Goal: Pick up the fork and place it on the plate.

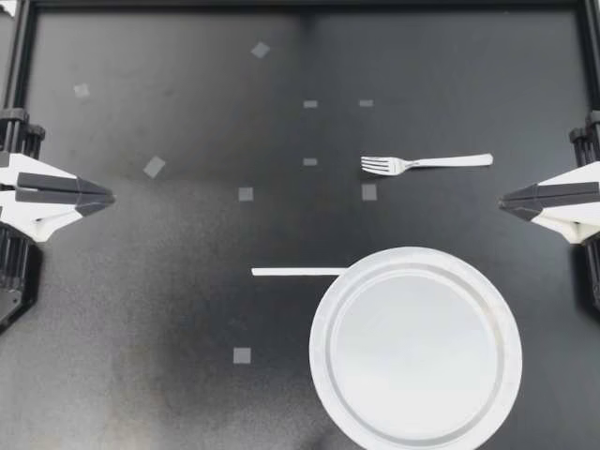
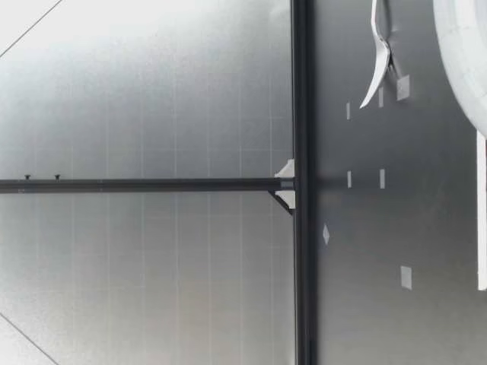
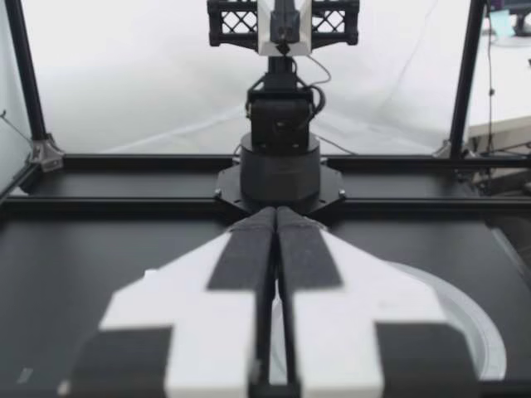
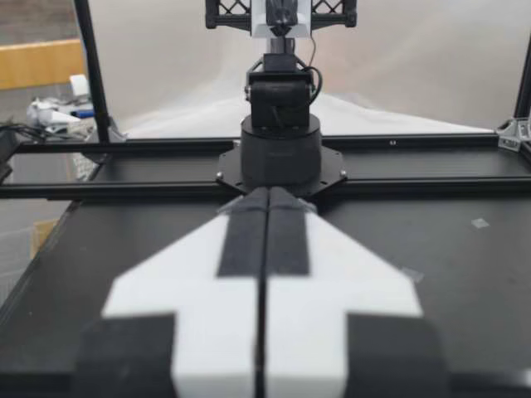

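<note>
left claw (image 1: 111, 199) and right claw (image 1: 502, 201) are both sitting clenched, empty, at the frame's side edges. fork (image 1: 427, 163) is lying on counter (image 1: 169, 281) right of centre, plate (image 1: 321, 349) lower right.

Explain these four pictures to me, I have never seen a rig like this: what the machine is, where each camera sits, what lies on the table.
It is a robot with two arms at a black table. The top view looks straight down. My left gripper and my right gripper sit at opposite sides, both shut and holding nothing. Between them lie a fork, a white plate, a thin white strip and small tape squares. The low view looks across the table from somewhat above it, turned on its side. Each wrist view rides on one arm and looks along that arm's gripper.
</note>
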You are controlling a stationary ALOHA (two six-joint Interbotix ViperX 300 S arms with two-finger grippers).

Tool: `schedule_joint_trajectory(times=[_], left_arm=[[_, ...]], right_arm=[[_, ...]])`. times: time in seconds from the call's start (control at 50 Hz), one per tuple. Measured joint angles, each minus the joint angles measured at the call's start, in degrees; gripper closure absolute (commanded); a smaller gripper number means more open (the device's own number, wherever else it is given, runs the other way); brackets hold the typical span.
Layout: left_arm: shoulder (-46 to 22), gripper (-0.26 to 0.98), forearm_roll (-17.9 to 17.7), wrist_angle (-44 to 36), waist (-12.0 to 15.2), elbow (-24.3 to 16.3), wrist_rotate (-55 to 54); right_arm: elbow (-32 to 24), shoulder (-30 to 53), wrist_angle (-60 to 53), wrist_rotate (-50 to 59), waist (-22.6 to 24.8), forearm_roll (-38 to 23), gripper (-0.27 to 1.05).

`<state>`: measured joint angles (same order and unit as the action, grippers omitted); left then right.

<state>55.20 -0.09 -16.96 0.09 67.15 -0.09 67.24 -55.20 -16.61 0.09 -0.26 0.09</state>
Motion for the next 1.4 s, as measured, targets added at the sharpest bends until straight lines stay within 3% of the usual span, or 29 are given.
schedule_joint_trajectory(times=[0.08, 0.26, 0.38, 0.46, 0.6, 0.76, 0.9, 1.08, 1.32, 1.4], left_arm=[[2.29, 0.77, -0.18, 0.00, 0.18, 2.11, -0.62], [5.98, 0.78, -5.36, 3.52, 0.53, 2.46, -2.37], [5.27, 0.78, -9.40, 14.68, 1.23, -2.20, -2.55], [3.87, 0.78, -9.84, 22.76, 1.85, -6.94, -2.11], [1.14, 0.77, -9.84, 27.86, 1.85, -11.07, -1.93], [-2.64, 0.77, -10.20, 27.95, 1.93, -10.46, -2.46], [-4.13, 0.75, -10.81, 24.35, 1.93, -9.05, -2.55], [-4.13, 0.62, -12.22, 21.45, 1.93, -7.21, -3.69], [-4.22, 0.24, -13.10, 21.36, 0.44, -6.68, -4.57], [-4.48, 0.17, -13.18, 21.01, -0.09, -6.06, -4.57]], right_arm=[[1.23, -0.44, 0.00, -0.18, -0.09, 0.00, 0.86], [2.29, -5.27, 0.35, 0.35, -0.53, 2.72, 0.87], [-1.14, -5.63, 8.70, 0.26, -3.87, 3.60, 0.86], [-6.33, -3.69, 19.16, 0.18, -8.53, 3.52, 0.86], [-13.80, 0.79, 33.57, -0.79, -16.17, 0.79, 0.85], [-20.39, 4.83, 45.18, -4.83, -21.71, -2.99, 0.74], [-26.37, 7.82, 49.75, -8.79, -23.47, -3.25, 0.52], [-34.72, 17.75, 60.47, -14.41, -25.40, -3.52, 0.24], [-42.36, 36.83, 76.20, -21.97, -26.28, 0.09, 0.24], [-43.07, 42.10, 79.01, -23.03, -26.81, 1.23, 0.24]])
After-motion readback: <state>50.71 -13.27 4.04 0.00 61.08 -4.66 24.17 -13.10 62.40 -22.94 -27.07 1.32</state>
